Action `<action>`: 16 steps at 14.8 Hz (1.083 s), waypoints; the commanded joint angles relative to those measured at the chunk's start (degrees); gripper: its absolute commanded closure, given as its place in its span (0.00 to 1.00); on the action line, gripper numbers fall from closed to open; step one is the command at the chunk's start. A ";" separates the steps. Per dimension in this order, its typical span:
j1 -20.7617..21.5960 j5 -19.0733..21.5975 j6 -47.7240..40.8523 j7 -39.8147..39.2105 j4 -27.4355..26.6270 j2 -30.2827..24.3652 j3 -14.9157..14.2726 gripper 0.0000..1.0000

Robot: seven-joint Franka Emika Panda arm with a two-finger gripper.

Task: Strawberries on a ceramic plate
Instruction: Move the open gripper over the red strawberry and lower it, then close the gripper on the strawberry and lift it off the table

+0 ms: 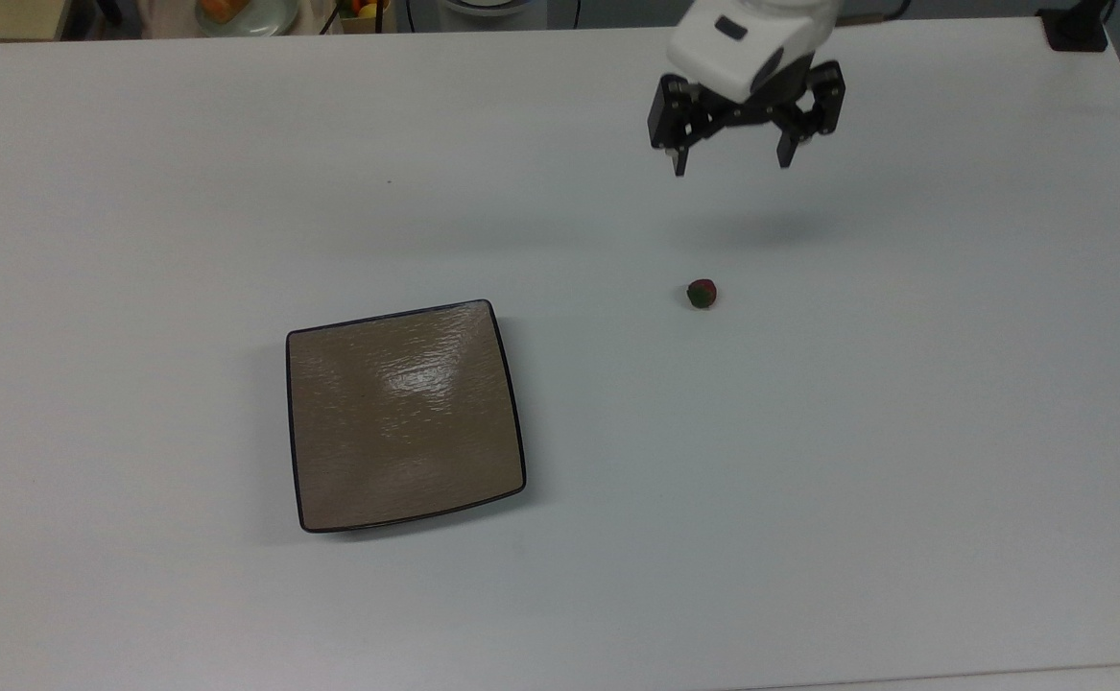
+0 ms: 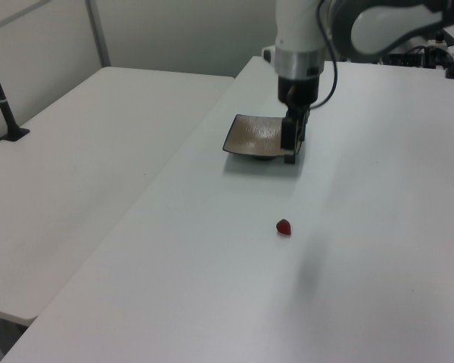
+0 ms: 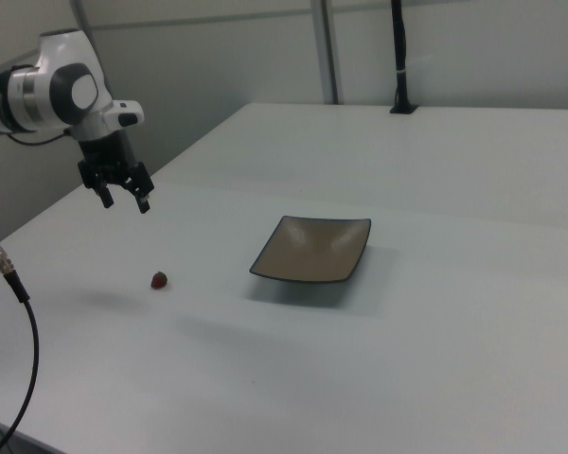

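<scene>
A tiny red strawberry [image 1: 702, 294] with a dark green cap lies alone on the white table [image 1: 809, 461]; it also shows in the left view [image 2: 284, 227] and the right view [image 3: 159, 280]. The square tan-brown ceramic plate [image 1: 404, 415] with a thin black rim sits bare, to the top view's left of the berry [image 2: 251, 134] [image 3: 312, 248]. My gripper [image 1: 732, 165] hangs open in the air above the table, beyond the berry toward the top view's upper edge [image 2: 293, 148] [image 3: 125, 202]. Nothing is between its fingers.
A pale round dish [image 1: 238, 14] with orange food sits past the table's far edge at the top view's upper left. A black mount [image 1: 1076, 29] stands at the upper right corner. A second white table [image 2: 83, 166] adjoins on the left view's left.
</scene>
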 commanded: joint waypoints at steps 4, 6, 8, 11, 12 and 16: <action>-0.24 -1.95 12.30 0.12 -4.65 4.71 1.03 0.00; -0.33 -1.77 14.51 -2.08 -6.67 4.89 1.11 0.00; -0.41 -1.60 15.92 -4.36 -8.60 5.15 1.20 0.00; -0.50 -1.59 18.29 -6.92 -10.45 6.82 1.11 0.00; -0.59 -1.59 19.35 -7.62 -10.81 7.35 1.11 0.00; -0.50 -1.95 24.62 -9.91 -14.15 8.23 1.11 0.00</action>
